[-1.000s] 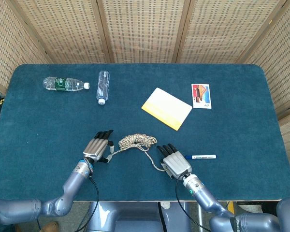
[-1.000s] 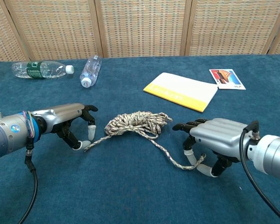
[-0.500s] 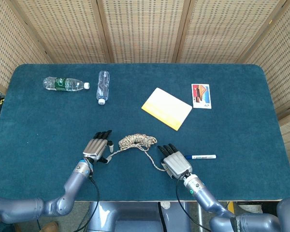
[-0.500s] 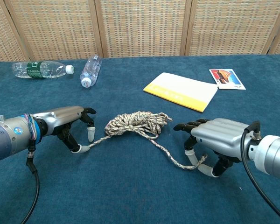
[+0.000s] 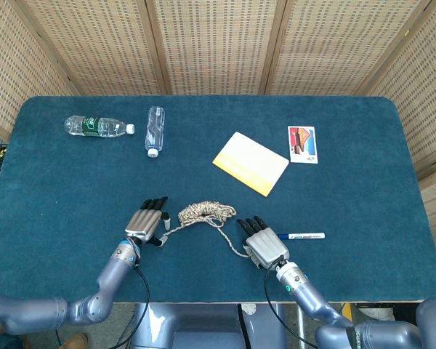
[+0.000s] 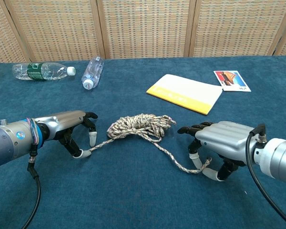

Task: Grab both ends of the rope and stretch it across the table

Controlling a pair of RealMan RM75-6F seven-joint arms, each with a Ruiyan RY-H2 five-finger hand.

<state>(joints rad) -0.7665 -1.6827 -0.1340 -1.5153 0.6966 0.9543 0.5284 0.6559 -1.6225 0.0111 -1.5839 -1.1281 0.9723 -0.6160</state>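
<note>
**Right end pinched, left end not yet pinched**

Table [image 5: 349,276]: blue felt top, everything on it. My two arms come in over the near edge.

Yellow booklet [image 5: 251,163] sits right of centre toward the far edge, picture card [image 5: 302,144] just beside it on the right. Two water bottles lie near the far-left corner: the green-label bottle [image 5: 98,126] and the clear bottle [image 5: 155,130]. Not task items.

Rope [image 6: 140,125]: mostly a bundled coil near the middle of the near edge, between my hands. One tail runs left to my left hand, the other runs right and nearer to my right hand.

My left hand [image 6: 69,125] has its fingers narrowed on the left rope end, not yet pinched, the tips still apart low on the felt. My right hand [image 6: 221,142] has fingers curled over the right rope end, held underneath, palm down.

Marker pen [image 5: 302,236] lies just right of my right hand, apart from the rope.

Change: over the last second my left hand has slid slightly left and toward the near edge, but the left tail lies practically as before. Right hand has barely moved. Coil unchanged.

Judgement: right grasp is done, left is not yet, stretching has not begun. Most of the rope is bundled. Next my left hand needs to close on its end, then both hands need to pull apart toward the left and right edges. Risk: coil snags, or the thin end slips from a pinch.
</note>
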